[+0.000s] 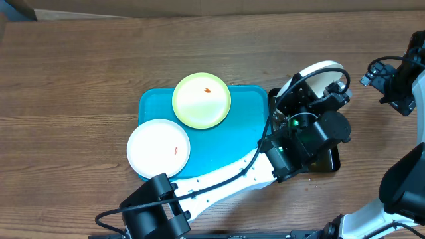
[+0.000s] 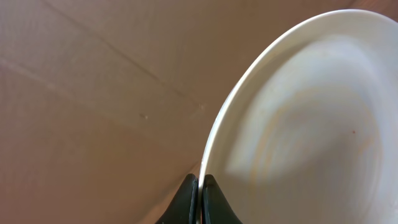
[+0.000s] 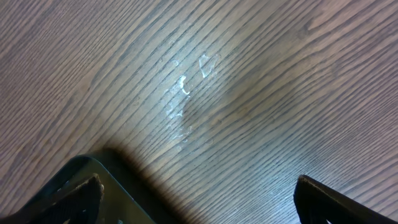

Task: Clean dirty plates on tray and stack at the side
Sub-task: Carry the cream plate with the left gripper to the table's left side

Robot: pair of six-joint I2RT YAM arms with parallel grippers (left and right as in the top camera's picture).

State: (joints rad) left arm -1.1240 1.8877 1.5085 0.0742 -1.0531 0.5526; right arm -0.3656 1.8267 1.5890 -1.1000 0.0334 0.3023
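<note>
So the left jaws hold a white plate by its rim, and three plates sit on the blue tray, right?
Not three: the overhead view shows two plates on the tray, a yellow-green one and a white one. The rest holds.

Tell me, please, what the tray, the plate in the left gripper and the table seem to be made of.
The tray: likely plastic, matte turquoise with rounded moulded corners. The plate pinched at its rim by the left gripper: smooth, thin-rimmed white, softly glossy; plastic or melamine, ceramic not excluded. The table: wood or wood-look laminate, brown with visible grain.
</note>
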